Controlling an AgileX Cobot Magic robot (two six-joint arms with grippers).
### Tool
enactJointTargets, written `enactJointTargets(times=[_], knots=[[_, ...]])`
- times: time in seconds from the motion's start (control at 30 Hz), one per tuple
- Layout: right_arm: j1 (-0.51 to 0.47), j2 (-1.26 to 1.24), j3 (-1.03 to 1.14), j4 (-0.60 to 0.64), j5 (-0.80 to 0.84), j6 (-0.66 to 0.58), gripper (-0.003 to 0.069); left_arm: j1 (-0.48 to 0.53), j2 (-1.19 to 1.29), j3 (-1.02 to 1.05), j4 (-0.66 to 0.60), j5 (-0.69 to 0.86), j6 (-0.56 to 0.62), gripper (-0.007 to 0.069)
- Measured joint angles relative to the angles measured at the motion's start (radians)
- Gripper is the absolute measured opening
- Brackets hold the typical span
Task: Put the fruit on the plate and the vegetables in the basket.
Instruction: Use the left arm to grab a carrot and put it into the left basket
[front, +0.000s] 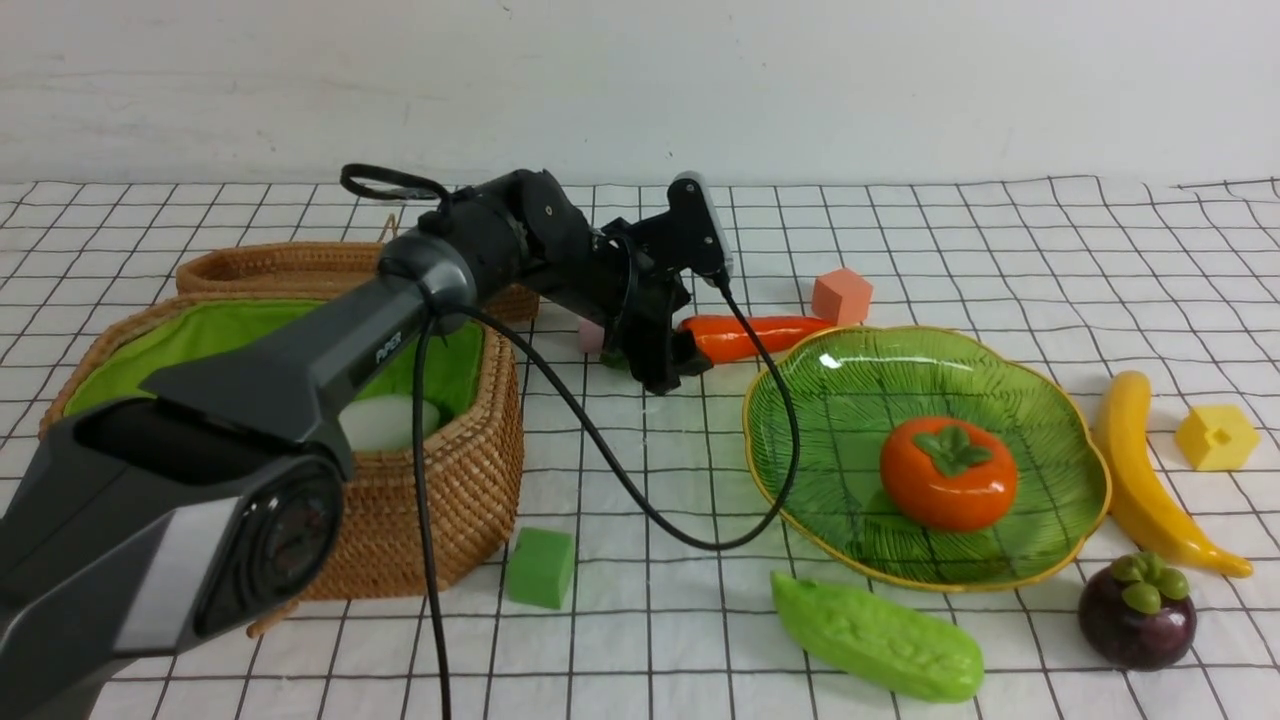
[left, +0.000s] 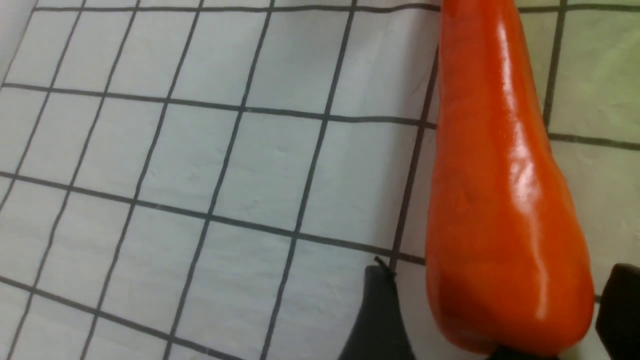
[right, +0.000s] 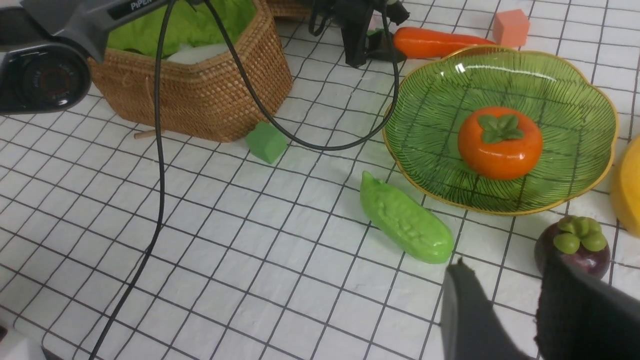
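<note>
Nearest is the left arm (front: 250, 400), stretched to mid-worktop toward the far edge. Left gripper (front: 680, 365) has its jaws apart astride the carrot's (front: 760, 335) thick end, not yet clamped. Carrot lies along the far edge, tip toward the right edge, just behind the plate (front: 800, 400); the basket (front: 470, 470) sits by the left edge.

Right gripper (right: 505, 280), parted and empty, hangs by the mangosteen (front: 1138, 610) near the right-front corner, so the left is nearer.

- **Fruit, three:** persimmon (front: 948, 475) on the plate, banana (front: 1140, 480) and mangosteen off it.
- **Vegetables seen, three:** carrot, gourd (front: 880, 640), radish (front: 385, 420) in the basket.
- **Cubes (front: 540, 568):** three in plain sight.

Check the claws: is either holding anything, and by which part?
Nothing gripped yet. The left claw straddles the carrot at its thick end, a gap showing beside one finger. The right claw is open, empty.
</note>
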Motion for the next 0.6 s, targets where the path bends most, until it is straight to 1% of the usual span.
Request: enactJointTargets(times=[0.03,0.23,0.5,0.6], knots=[[0.000,0.000,0.000,0.000,0.000,0.000,0.0237,0.000,0.000,0.000,0.000,0.000,0.000,0.0521],[0.000,0.000,0.000,0.000,0.000,0.000,0.0237,0.000,0.016,0.000,-0.005,-0.002,0.007,0.0451],[0.000,0.000,0.000,0.000,0.000,0.000,0.0237,0.000,0.022,0.000,-0.014,-0.015,0.012,0.0441],[0.000,0.000,0.000,0.000,0.000,0.000,0.0237,0.000,0.022,0.000,-0.014,-0.015,0.012,0.0426]])
